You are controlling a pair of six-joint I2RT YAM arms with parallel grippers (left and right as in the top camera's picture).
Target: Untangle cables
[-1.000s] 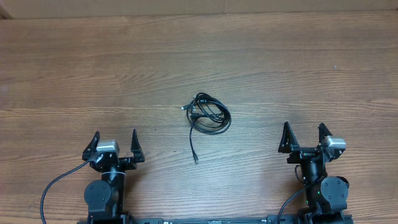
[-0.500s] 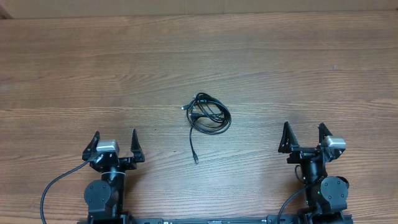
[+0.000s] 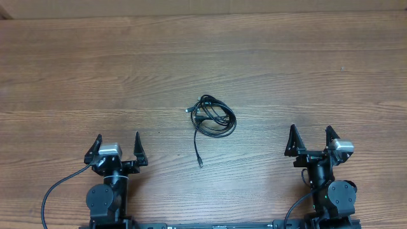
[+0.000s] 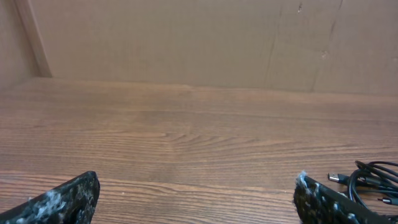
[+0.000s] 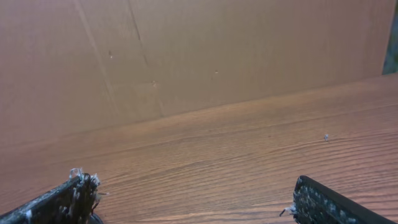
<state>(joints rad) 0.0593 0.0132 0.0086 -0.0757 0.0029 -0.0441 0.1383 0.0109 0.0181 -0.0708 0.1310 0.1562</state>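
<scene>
- Cables (image 3: 213, 116) lie in one small black coil near the middle of the wooden table (image 3: 95, 63), forward of both arms and between them.
- We see the loops overlapping; we cannot tell how many cords make up the coil.
- One loose strand leaves the coil's left side and runs back toward the arms, ending in a small plug (image 3: 200, 164).
- The left gripper (image 3: 117, 137) sits at the near edge, left of the coil and well apart from it. Its fingers are spread wide with nothing between them.
- The right gripper (image 3: 311, 130) sits at the near edge, right of the coil and well apart from it. Its fingers are likewise spread wide and empty.
- In the left wrist view, we find the coil (image 4: 372, 177) at the right edge, just beyond the right fingertip (image 4: 320, 202).
- In the right wrist view, we see bare wood and a brown cardboard wall (image 5: 186, 56) beyond the parted fingers.
</scene>
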